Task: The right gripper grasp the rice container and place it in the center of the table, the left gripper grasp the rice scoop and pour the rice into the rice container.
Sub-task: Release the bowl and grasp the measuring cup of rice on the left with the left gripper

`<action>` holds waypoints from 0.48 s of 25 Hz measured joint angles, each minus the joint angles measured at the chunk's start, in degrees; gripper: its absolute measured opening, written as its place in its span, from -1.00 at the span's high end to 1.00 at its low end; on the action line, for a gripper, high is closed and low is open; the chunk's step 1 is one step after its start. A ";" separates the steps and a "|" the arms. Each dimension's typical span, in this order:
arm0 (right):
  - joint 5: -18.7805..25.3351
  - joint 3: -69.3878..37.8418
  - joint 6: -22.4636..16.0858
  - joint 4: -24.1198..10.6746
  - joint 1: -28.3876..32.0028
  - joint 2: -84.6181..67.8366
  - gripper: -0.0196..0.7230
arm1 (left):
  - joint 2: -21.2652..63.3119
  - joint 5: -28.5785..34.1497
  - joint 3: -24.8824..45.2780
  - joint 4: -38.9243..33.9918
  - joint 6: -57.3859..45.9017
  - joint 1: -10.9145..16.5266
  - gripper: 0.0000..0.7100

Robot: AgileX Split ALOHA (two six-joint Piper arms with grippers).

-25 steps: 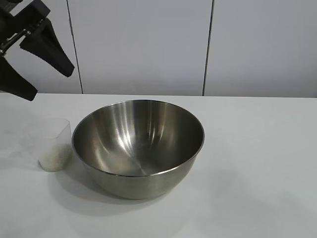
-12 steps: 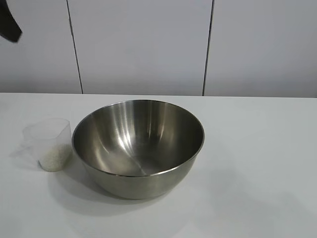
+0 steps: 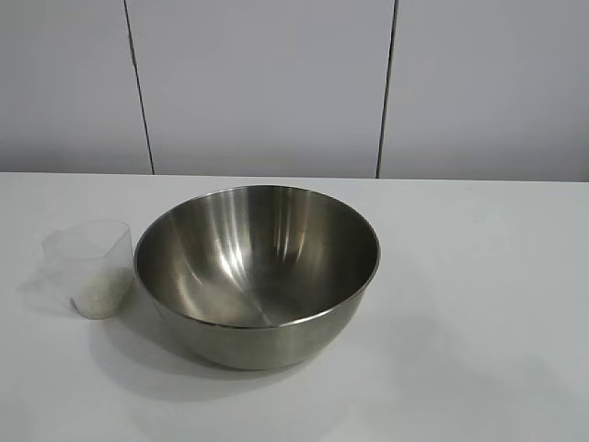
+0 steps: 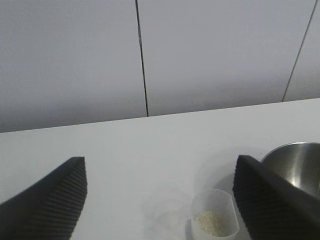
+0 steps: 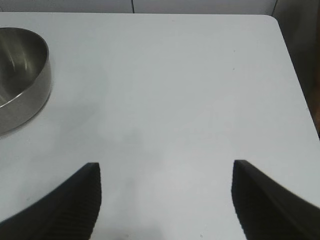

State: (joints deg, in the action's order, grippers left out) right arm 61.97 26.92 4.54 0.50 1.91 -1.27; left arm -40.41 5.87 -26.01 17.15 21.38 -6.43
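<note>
- The rice container [image 3: 257,273] is sitting upright near the middle of the counter [image 3: 479,304], its mouth facing straight up; being round, it is showing no long axis, and its interior is looking empty of grain.
- The rice scoop [image 3: 92,267] is standing upright just beside the container's left wall, rim up, and appears to be touching or nearly touching it; which way its pouring lip is pointing cannot be told.
- The rice [image 3: 101,293] is lying as a small heap in the bottom of the scoop, so the pour is judged not yet done.
- The left gripper [image 4: 160,200] is hanging clear of the scoop with its fingers [image 4: 55,197] standing wide apart and holding nothing; the scoop is showing between them, farther off.
- The right gripper [image 5: 165,200] is hovering over bare counter, well apart from the container, its fingers likewise spread and empty.
- Risk: the scoop is light and thin-walled, so a closing finger striking one side first could be tipping it and spilling grain onto the counter.
- Risk: with so little room between scoop and container, a finger could be catching the steel wall and shoving the container off centre.
</note>
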 joint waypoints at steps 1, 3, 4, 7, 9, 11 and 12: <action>0.00 0.00 0.00 0.00 0.00 0.00 -0.41 | 1.47 -1.60 2.19 0.00 -0.44 0.00 -0.64; 0.00 0.00 0.00 0.00 0.00 0.00 -0.41 | 3.08 -4.90 6.79 0.12 -2.46 0.00 -0.62; 0.00 0.00 0.00 0.00 0.00 0.00 -0.41 | 3.20 -6.28 8.81 0.12 -3.75 0.00 -0.62; 0.00 0.00 0.00 0.00 0.00 0.00 -0.41 | 3.10 -9.85 13.47 0.17 -10.41 0.00 -0.61; -0.07 0.00 0.00 0.00 0.00 0.00 -0.41 | 3.10 -12.47 16.07 0.17 -13.18 0.00 -0.61; -0.07 0.00 0.00 0.00 0.00 0.00 -0.41 | 3.10 -15.88 18.94 0.17 -14.74 0.00 -0.61; -0.07 0.00 0.00 0.00 0.00 0.00 -0.41 | 3.10 -17.63 20.18 0.17 -15.43 0.00 -0.61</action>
State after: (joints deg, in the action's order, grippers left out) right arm 61.90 26.92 4.54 0.50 1.91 -1.27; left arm -37.31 -11.76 -5.83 17.32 5.95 -6.43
